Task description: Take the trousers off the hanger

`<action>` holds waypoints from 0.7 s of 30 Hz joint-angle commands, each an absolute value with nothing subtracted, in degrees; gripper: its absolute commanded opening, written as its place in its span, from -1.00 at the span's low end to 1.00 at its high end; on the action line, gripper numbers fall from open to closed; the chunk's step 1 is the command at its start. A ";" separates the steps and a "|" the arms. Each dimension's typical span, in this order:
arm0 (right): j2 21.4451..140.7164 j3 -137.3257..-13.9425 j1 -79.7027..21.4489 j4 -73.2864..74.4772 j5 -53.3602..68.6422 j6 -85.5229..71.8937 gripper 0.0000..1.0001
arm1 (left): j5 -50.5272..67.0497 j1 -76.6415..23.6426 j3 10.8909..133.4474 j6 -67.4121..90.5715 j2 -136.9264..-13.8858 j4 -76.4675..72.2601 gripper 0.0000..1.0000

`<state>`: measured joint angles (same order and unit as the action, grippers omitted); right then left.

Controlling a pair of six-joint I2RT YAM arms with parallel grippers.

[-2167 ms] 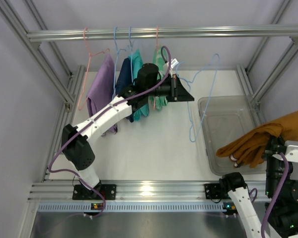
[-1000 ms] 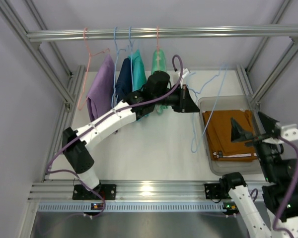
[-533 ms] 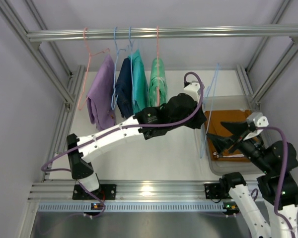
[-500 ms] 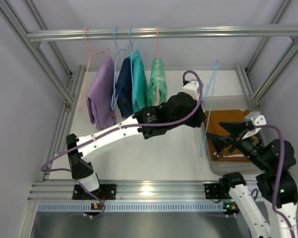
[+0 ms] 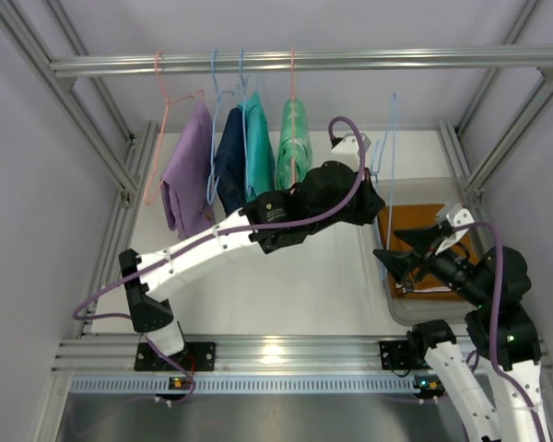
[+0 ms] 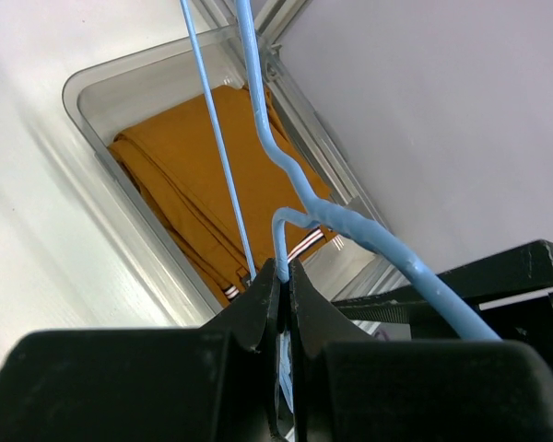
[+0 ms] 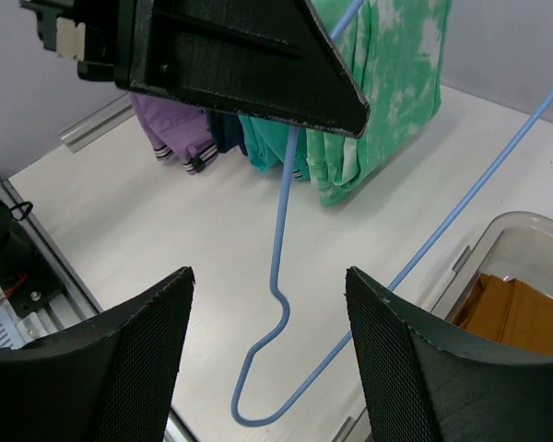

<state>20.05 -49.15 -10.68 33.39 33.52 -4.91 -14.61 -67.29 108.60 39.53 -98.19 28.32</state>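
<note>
One pair — rust-orange trousers (image 5: 415,226) — is laid in the bin (image 6: 129,60) at right; mint-green trousers (image 5: 293,147), upper centre, are not yet unhung. A bare hanger (image 6: 359,230) is pinched by the closed left end effector (image 6: 284,276); the right end effector (image 7: 272,350) is spread, empty.

Overhead, the right arm (image 5: 493,276) masks much of the rust-orange trousers (image 5: 413,222). At the left wrist, the blue hanger (image 6: 252,64) runs off the top edge, its upper end unseen.

Bright, even light fell from overhead; glare spotted the front rail (image 5: 272,350), shadows were faint, the left gripper (image 6: 284,272) perhaps slightly blurred.
</note>
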 commanded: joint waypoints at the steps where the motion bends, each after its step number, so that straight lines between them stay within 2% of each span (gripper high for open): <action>1: 22.76 -49.04 -10.28 26.90 34.54 -3.52 0.31 | -13.89 -67.76 110.65 40.52 -97.56 26.72 -1.00; 8: 27.41 -49.13 -10.37 22.15 35.42 -1.32 0.22 | -13.01 -68.29 110.48 40.61 -97.65 26.37 -1.00; 11: 29.26 -49.39 -10.37 21.80 35.42 -0.53 0.13 | -13.10 -68.38 110.74 40.61 -97.91 26.10 -1.00; 13: 29.97 -49.48 -10.37 21.71 35.33 0.60 0.01 | -12.83 -68.38 111.27 40.52 -98.26 25.84 -1.00; 17: 31.55 -49.57 -11.25 21.27 34.98 2.46 -0.46 | -12.57 -68.38 111.62 40.08 -98.61 25.58 -1.00; 18: 31.73 -49.92 -11.42 21.70 34.81 2.46 -0.78 | -12.83 -68.38 111.62 39.90 -98.61 25.49 -1.00; 19: 31.82 -50.01 -11.51 21.80 34.80 2.37 -0.94 | -12.92 -68.38 111.62 39.29 -98.70 25.40 -1.00; 21: 31.03 -50.10 -11.60 20.84 36.03 0.97 -1.00 | -13.18 -68.47 111.36 38.76 -98.35 25.31 -0.98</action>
